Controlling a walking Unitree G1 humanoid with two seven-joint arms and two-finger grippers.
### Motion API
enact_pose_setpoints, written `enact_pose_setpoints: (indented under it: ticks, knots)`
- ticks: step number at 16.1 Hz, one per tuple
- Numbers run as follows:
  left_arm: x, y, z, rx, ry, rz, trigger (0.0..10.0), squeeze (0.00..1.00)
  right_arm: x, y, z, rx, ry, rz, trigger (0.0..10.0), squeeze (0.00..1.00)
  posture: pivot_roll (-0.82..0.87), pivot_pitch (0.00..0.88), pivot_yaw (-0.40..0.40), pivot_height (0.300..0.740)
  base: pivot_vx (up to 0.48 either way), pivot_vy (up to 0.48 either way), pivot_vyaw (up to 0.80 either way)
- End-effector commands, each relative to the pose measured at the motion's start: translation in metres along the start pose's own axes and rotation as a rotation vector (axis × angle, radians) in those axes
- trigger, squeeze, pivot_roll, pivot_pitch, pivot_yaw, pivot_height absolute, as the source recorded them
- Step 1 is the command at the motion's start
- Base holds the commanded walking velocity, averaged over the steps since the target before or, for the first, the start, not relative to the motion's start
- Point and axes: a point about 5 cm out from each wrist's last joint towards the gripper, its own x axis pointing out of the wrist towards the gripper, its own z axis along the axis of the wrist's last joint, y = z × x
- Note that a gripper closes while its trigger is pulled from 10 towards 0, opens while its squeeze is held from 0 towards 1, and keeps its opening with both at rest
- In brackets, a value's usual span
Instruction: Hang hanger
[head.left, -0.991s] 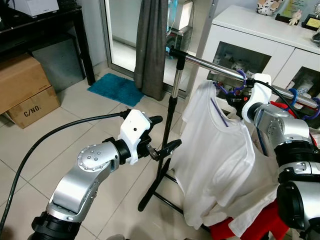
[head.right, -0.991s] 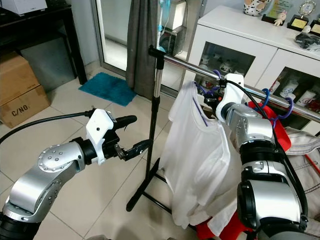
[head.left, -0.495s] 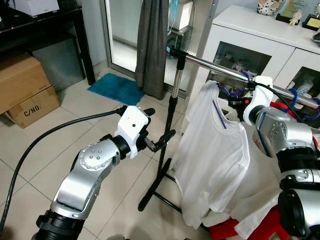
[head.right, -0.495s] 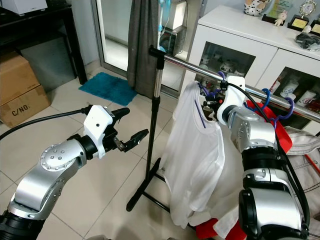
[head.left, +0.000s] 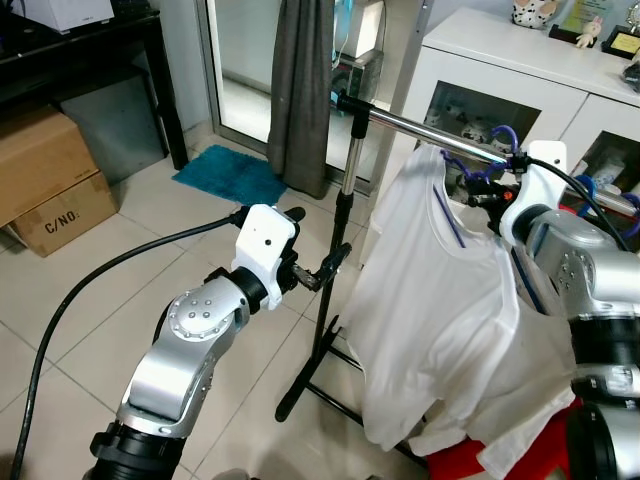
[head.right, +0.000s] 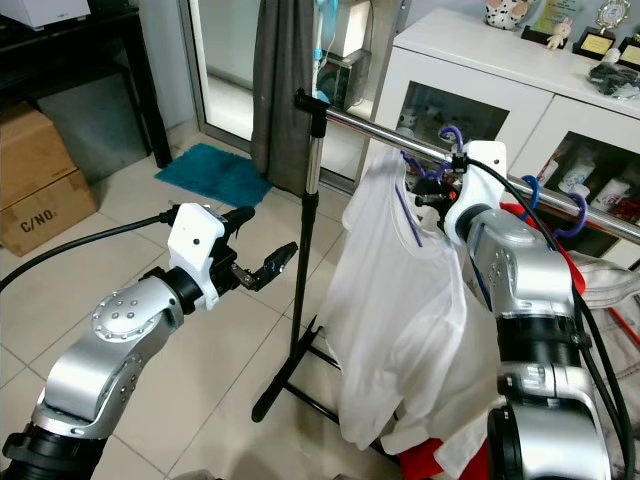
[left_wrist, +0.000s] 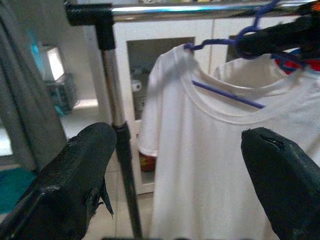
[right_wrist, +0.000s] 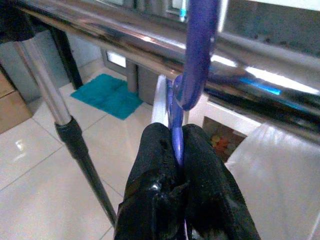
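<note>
Step in hand: seating hook on rail. R gripper clenched on purple hanger neck, white shirt hanging from it, hook raised level w/ chrome rail, apparently not yet over it. L gripper released, empty, near rack upright. Next: lift hook over rail, lower, then let go.

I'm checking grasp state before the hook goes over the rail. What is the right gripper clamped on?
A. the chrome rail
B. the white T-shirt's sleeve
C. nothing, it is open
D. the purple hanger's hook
D: in the right wrist view the right gripper has its black fingers pressed shut on the purple hanger, just below its hook beside the chrome rail.
</note>
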Motion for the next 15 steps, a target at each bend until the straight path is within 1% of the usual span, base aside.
enact_pose_setpoints:
  ticks: [1,2,3,7,10,12,13,14,15]
  knots:
    - [0.001,0.003,0.001,0.014,0.003,0.018,10.0,0.0,-0.006,0.004,0.005,-0.003,-0.028,-0.001,0.0,0.0,0.02,0.0,-0.089,0.74,0.0,0.0,0.0]
    - [0.001,0.004,0.0,0.021,0.007,0.018,10.0,0.0,-0.008,0.007,0.002,-0.001,-0.026,0.003,0.0,0.0,0.02,0.0,-0.087,0.74,0.0,0.0,0.0]
    - [0.001,0.004,0.0,0.025,0.008,0.021,10.0,0.0,-0.012,0.012,-0.004,0.003,-0.023,0.009,0.0,0.0,0.02,0.0,-0.087,0.74,-0.296,0.0,0.0]
    - [0.003,0.003,-0.001,0.037,0.018,0.016,10.0,0.0,-0.02,0.02,-0.017,-0.01,-0.016,0.007,0.0,0.0,0.02,0.0,-0.077,0.74,-0.289,0.0,0.0]
    - [0.003,0.004,-0.001,0.044,0.023,0.015,10.0,0.0,-0.027,0.024,-0.019,-0.013,-0.033,0.005,0.0,0.0,0.01,0.0,-0.077,0.74,-0.24,0.0,0.0]
    - [0.004,0.004,-0.001,0.047,0.023,0.016,10.0,0.0,-0.032,0.03,-0.021,-0.015,-0.055,0.023,0.0,0.0,0.01,0.0,-0.078,0.74,0.0,0.0,0.0]
    - [0.005,0.004,-0.001,0.046,0.021,0.015,10.0,0.0,-0.033,0.034,-0.021,-0.014,-0.067,0.039,0.0,0.0,0.01,0.0,-0.078,0.74,0.0,0.0,0.0]
    - [0.008,0.004,-0.001,0.063,0.023,0.012,10.0,0.0,-0.036,0.045,-0.019,-0.007,-0.097,0.099,0.0,0.0,0.01,0.0,-0.078,0.74,0.0,0.0,0.0]
    - [0.009,0.004,-0.001,0.062,0.025,0.019,10.0,0.0,-0.037,0.05,-0.017,-0.003,-0.109,0.132,0.0,0.0,0.0,0.0,-0.078,0.74,0.0,0.0,0.0]
